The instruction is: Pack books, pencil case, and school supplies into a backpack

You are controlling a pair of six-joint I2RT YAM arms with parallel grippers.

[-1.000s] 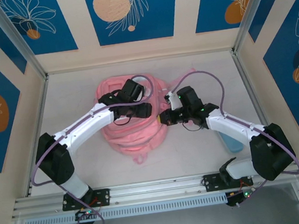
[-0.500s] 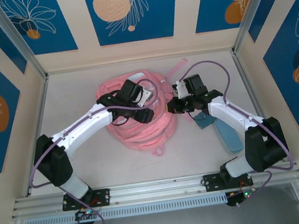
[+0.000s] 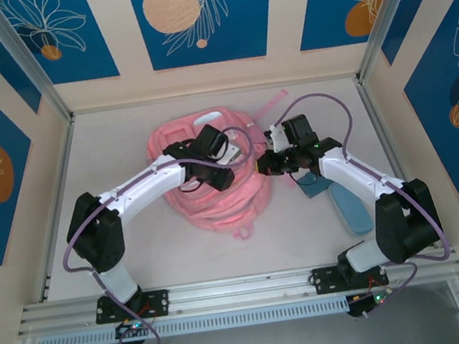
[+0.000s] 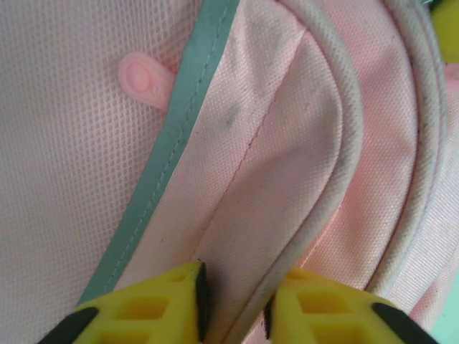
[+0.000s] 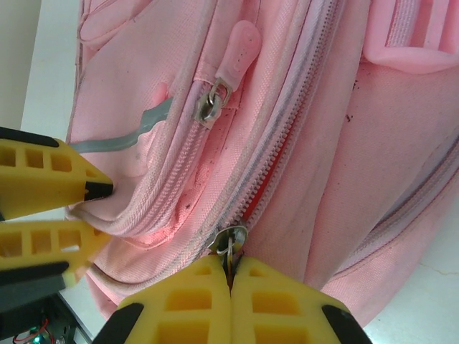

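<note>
The pink backpack (image 3: 215, 192) lies in the middle of the table. My left gripper (image 3: 218, 174) is on top of it. In the left wrist view its yellow fingers (image 4: 154, 304) pinch a fold of pink fabric (image 4: 265, 179) edged with white piping. My right gripper (image 3: 264, 165) is at the backpack's right side. In the right wrist view it (image 5: 231, 276) is shut on the metal zip pull (image 5: 230, 241) of a partly opened zip (image 5: 269, 183). The light blue pencil case (image 3: 351, 208) lies on the table under the right arm. The books are out of view.
A darker teal flat item (image 3: 309, 184) sits partly under the right forearm beside the pencil case. A pink strap (image 3: 274, 100) trails toward the back wall. Metal frame posts and side walls close in the table. A second zip pull (image 5: 231, 61) hangs above.
The left gripper has closed onto the backpack's fabric fold. Over the second, the right gripper moved back and right with the zip pull, and the backpack shifted rightward.
</note>
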